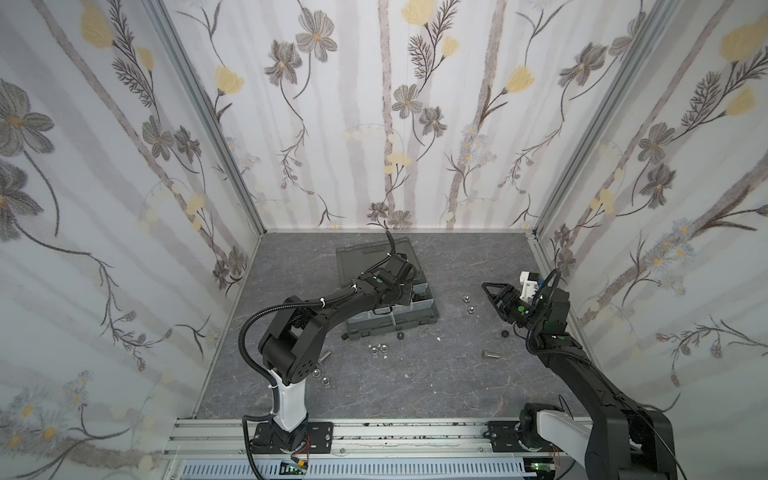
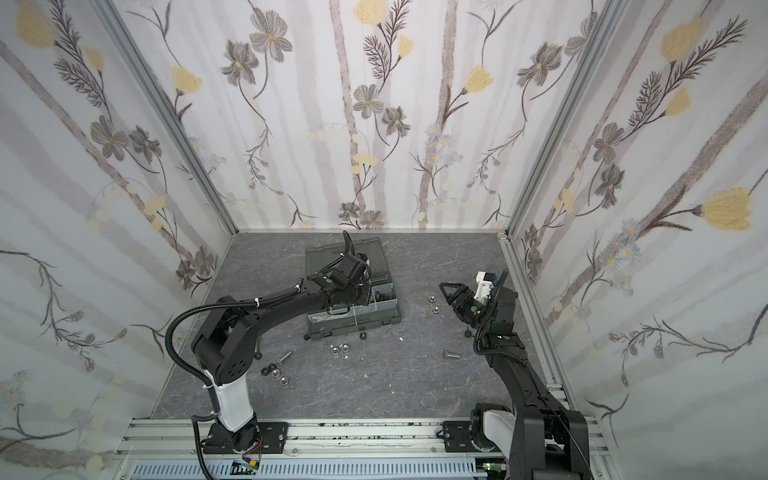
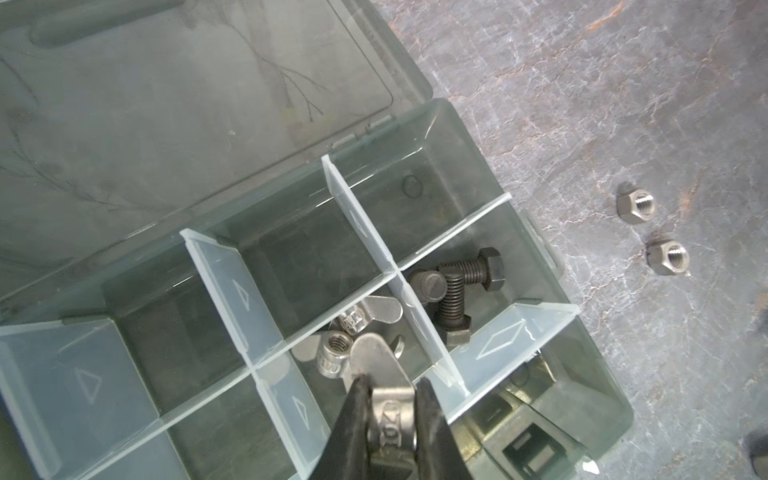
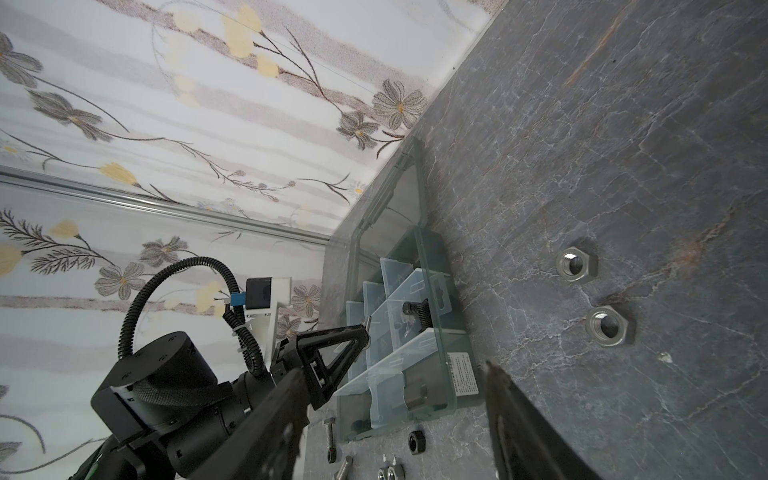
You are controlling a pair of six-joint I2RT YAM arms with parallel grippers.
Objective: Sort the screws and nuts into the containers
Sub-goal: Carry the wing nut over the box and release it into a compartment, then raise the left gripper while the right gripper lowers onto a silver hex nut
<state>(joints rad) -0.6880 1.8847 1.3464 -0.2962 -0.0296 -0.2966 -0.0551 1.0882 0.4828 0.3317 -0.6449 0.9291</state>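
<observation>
One shiny winged nut (image 3: 374, 357) pinched in left claw (image 3: 392, 378) | over translucent-walled cell (image 3: 428, 332) | right claw (image 1: 489, 291) wide, empty

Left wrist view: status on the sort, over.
Left gripper shut on silver wing nut, over the cell with other wing nuts. Right gripper open, empty, near two loose nuts. Nothing blocking.
</observation>
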